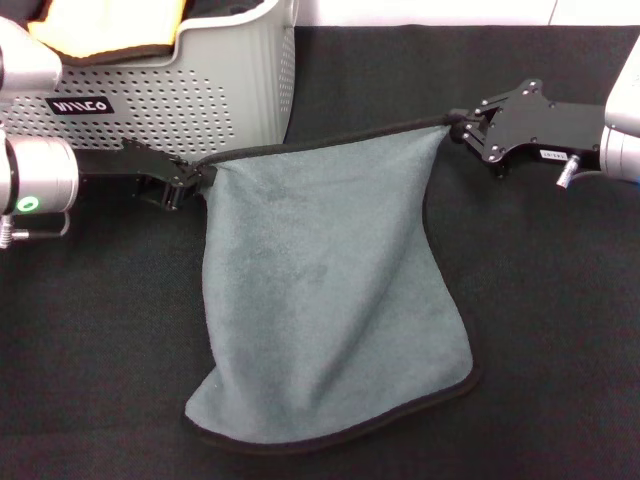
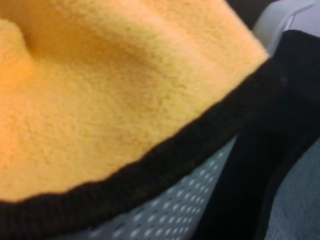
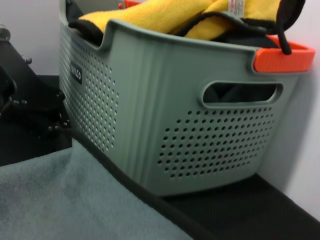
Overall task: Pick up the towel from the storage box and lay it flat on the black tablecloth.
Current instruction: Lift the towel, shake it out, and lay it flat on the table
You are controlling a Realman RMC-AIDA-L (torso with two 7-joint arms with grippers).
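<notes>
Head view: left end effector (image 1: 190,180) and right end effector (image 1: 462,128) each pinch a top corner of the towel (image 1: 320,300), spread over the black tablecloth (image 1: 540,330) beside the storage box (image 1: 200,100). Uneven release could leave it creased.

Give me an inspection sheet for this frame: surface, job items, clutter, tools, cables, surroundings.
Surface: wide black textured tablecloth covers the work area.
Job items: large grey fleecy towel with dark edging is out of the box, stretched between both tools by its upper corners, lower part resting on the cloth, not yet flat. Light grey perforated plastic storage box stands at the far left.
Clutter: yellow-orange cloths are in the box; an orange plastic piece sits at its rim.
Tools: left tool shut on one towel corner; right tool shut on the other.
Cables: a short one with a metal plug at each arm's wrist.
Surroundings: pale wall behind the box.
</notes>
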